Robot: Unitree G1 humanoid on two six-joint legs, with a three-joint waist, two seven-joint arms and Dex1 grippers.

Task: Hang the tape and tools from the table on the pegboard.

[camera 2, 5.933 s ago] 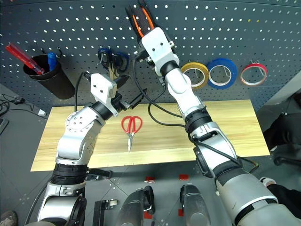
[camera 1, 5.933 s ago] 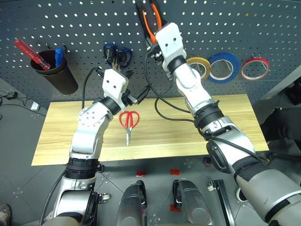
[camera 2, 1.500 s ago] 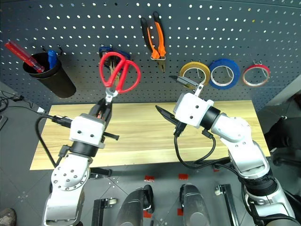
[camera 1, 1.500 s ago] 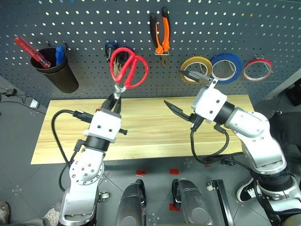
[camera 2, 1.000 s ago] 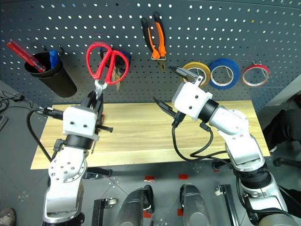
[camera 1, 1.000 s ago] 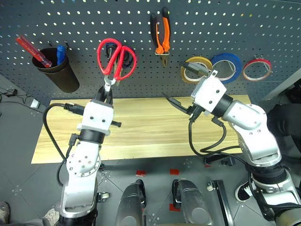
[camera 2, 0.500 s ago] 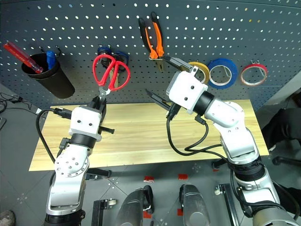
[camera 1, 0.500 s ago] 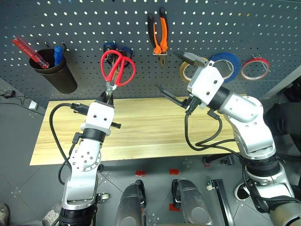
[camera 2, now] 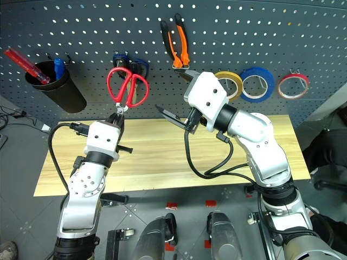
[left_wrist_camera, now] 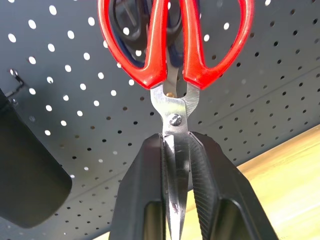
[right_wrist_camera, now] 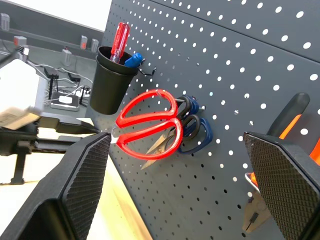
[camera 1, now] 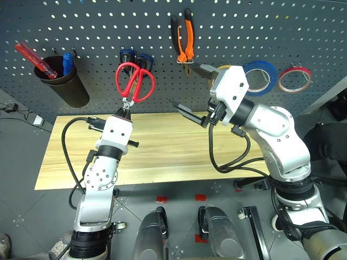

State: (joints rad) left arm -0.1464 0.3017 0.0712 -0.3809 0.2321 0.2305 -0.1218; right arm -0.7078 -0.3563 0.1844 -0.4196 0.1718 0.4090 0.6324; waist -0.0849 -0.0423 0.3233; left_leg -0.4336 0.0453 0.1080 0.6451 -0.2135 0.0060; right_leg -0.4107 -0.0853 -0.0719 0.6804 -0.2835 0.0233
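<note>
Against the pegboard (camera 1: 81, 21), the red-handled scissors (camera 1: 134, 82) stand handles-up, overlapping the blue-handled scissors (camera 1: 128, 56) hanging there. The left gripper (camera 1: 125, 112) is right below them, and its jaws flank the blades; in the left wrist view one finger (left_wrist_camera: 145, 190) lies against the steel while a thin gap shows on the other side, so I cannot tell whether the blades are truly pinched. Whether the red loops sit on a hook is hidden.

Off to the right of those jaws, the right gripper (camera 1: 191, 91) is raised in front of the board with its jaws spread wide and nothing between them. Just above it hang the orange-and-black pliers (camera 1: 182, 37). Beyond it, further right, the yellowish tape (camera 2: 230, 84) hangs partly behind the arm, next to a blue roll (camera 1: 261, 76) and a red-edged roll (camera 1: 295, 79).

Far left of the left jaws, a black cup (camera 1: 65, 82) on the board holds a red tool (camera 1: 32, 59) and a blue one (camera 1: 68, 63). Below both grippers lies the wooden table (camera 1: 162, 157).
</note>
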